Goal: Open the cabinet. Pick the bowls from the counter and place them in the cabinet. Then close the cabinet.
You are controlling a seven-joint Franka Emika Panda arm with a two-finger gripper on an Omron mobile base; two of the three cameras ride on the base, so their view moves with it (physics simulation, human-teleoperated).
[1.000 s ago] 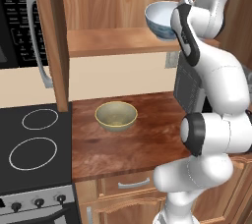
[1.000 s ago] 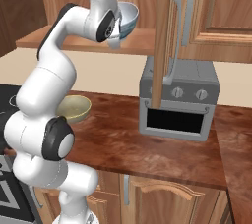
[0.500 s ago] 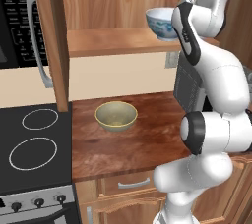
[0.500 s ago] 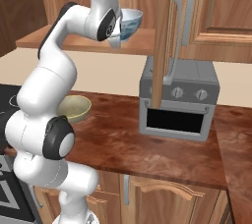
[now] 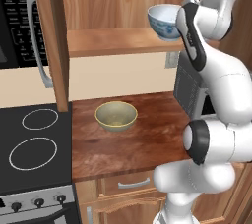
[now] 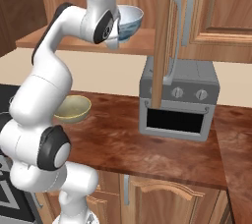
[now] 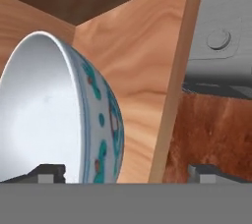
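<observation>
Cabinet (image 5: 123, 41) open, shelf exposed across upper middle of left base view; its left door (image 5: 51, 36) swung out edge-on at upper left, the right door (image 6: 162, 36) edge-on in centre of right base view with its grey handle (image 6: 173, 46) beside it. White bowl (image 5: 165, 20) sits upright at the right end of the shelf, close to the front edge, arm wrist at its right, in front of it; same bowl (image 6: 129, 21) at upper centre of right base view. In hand view the bowl (image 7: 54, 110) takes the left half, tilted with the camera, shelf board and its front edge to its right. Gripper (image 7: 125, 171): tips sit wide apart at the bottom, left one at the inside of the bowl, right one well clear, so jaws apart and not clamping. Room left of the bowl on the shelf is free. Olive bowl (image 5: 116, 116) on the counter (image 5: 128, 149), centre of frame, well apart from the arm; also at left middle (image 6: 74, 108) behind the arm. Toaster oven (image 6: 178, 100) stands on the counter at right, directly under the open right door. Stovetop (image 5: 32, 144) at lower left, microwave (image 5: 22, 26) at upper left. Drawers (image 5: 130, 183) below the counter.
</observation>
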